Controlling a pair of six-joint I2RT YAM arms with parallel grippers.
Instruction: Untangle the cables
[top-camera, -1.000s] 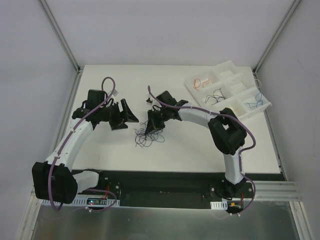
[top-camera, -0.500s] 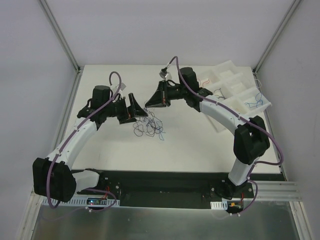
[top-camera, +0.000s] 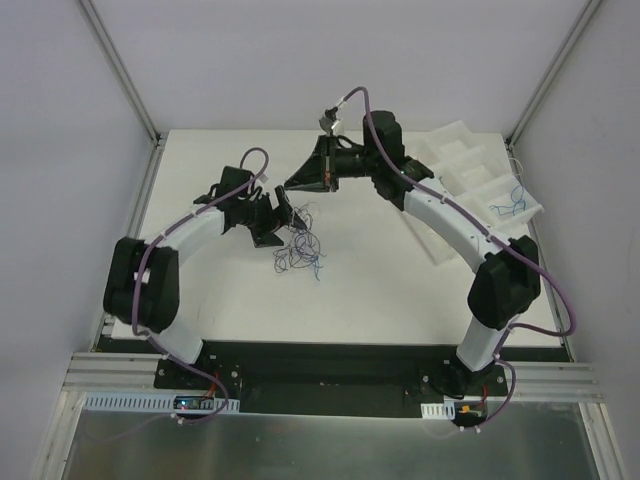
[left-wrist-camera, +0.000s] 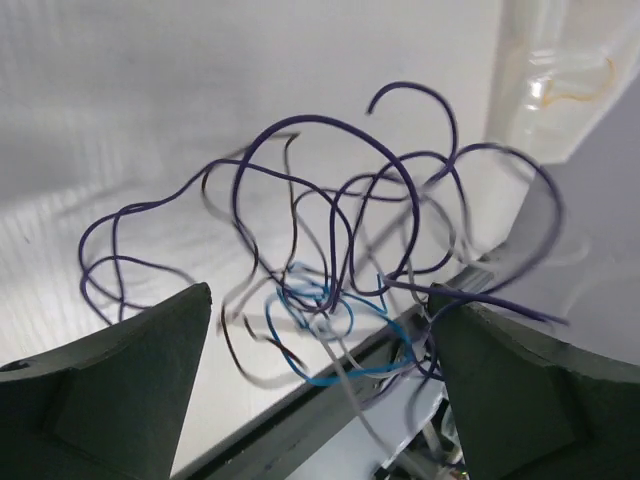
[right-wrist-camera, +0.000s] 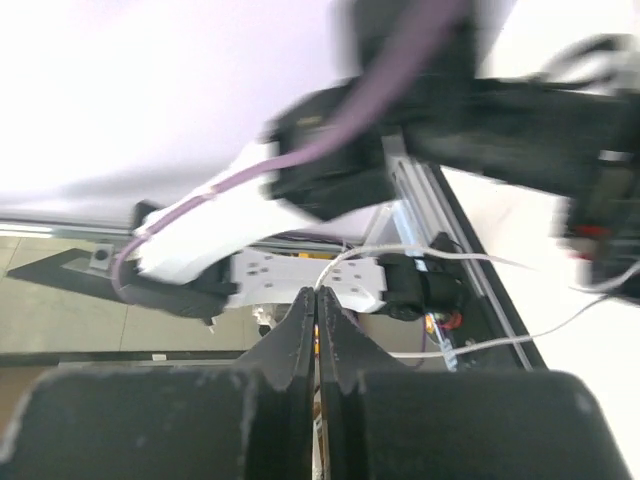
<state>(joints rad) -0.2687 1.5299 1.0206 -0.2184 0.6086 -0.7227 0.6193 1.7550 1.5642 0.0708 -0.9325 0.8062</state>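
Left gripper (left-wrist-camera: 318, 300): jaws wide, nothing held. Cables (left-wrist-camera: 330, 250): blue-purple tangle hanging above the table (top-camera: 380, 290), just off its fingertips, blurred, lowest loops cut off. Beyond the tangle, right gripper (right-wrist-camera: 316, 292): jaws pressed together; any pinched wire unreadable.
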